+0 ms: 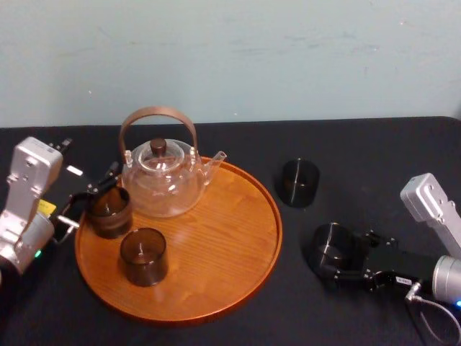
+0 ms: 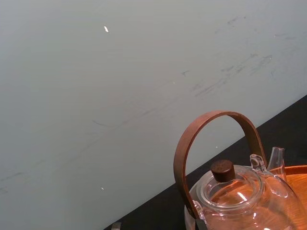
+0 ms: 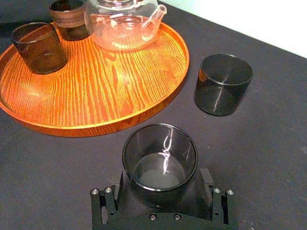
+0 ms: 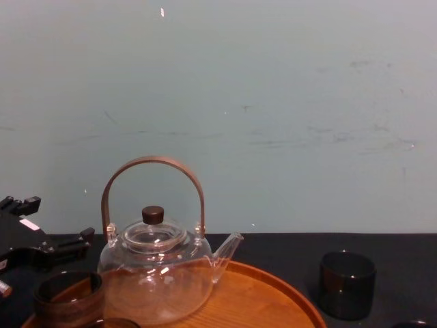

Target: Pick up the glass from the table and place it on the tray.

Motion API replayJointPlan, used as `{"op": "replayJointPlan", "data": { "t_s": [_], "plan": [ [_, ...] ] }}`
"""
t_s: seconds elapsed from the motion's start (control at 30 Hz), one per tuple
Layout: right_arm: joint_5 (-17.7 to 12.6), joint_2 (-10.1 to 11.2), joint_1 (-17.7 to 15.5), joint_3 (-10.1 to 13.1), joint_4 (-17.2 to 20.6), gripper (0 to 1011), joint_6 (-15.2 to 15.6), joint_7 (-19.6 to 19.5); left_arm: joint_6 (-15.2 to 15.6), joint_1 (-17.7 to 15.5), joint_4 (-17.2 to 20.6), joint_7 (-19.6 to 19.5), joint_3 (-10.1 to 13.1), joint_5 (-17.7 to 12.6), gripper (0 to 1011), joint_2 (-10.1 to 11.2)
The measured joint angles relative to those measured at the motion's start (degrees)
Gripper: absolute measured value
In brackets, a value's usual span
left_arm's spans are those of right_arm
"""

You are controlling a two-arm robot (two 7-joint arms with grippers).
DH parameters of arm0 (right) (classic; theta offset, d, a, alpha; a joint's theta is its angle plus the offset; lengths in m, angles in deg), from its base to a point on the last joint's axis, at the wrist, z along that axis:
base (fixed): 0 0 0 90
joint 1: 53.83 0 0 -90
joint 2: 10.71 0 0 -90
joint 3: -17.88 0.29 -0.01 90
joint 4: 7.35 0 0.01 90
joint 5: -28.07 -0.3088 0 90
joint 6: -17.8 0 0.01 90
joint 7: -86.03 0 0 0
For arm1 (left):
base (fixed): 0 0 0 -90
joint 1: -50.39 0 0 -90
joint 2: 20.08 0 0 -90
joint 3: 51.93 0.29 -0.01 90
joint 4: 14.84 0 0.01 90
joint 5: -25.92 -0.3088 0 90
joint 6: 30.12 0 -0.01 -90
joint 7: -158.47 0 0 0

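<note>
Cloth of plain black covered the table [image 1: 374, 151], and the glass [image 1: 331, 247] stood upright on it toward the front right corner, just beside the right rim of the tray [image 1: 216, 238] but not on it. The right gripper [image 3: 162, 178] reached in from the table's right edge with a finger on either side of the glass. Its pads stood open around the lower wall, so it did not have hold of the glass (whose base looked to be down on the cloth). A second dark glass [image 1: 297, 182] stood apart, farther back on the table, near the tray's back right rim. On the tray, a clear teapot [image 1: 162, 180] with a brown hoop handle sat at the back edge. The left brownish glass [image 1: 108, 211] stood at the tray's left rim and the front brownish glass [image 1: 144, 256] nearer its front. The left gripper [image 1: 85, 202] sat at the tray's left rim, close by the left brownish glass; it was open and gripped nothing
</note>
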Motion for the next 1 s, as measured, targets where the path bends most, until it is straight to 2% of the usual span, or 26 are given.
{"op": "replayJointPlan", "data": {
  "t_s": [0.6, 1.0],
  "plan": [
    [0.1, -1.17, 3.49, -2.11, -2.64, 1002, 0.11, 0.01, 0.0, 0.0, 0.0, 0.0, 0.0, 0.0, 1001, 0.0],
    [0.24, -1.5, 4.35, -3.05, -2.87, 1002, 0.16, 0.04, 0.0, 0.0, 0.0, 0.0, 0.0, 0.0, 1001, 0.0]
  ]
}}
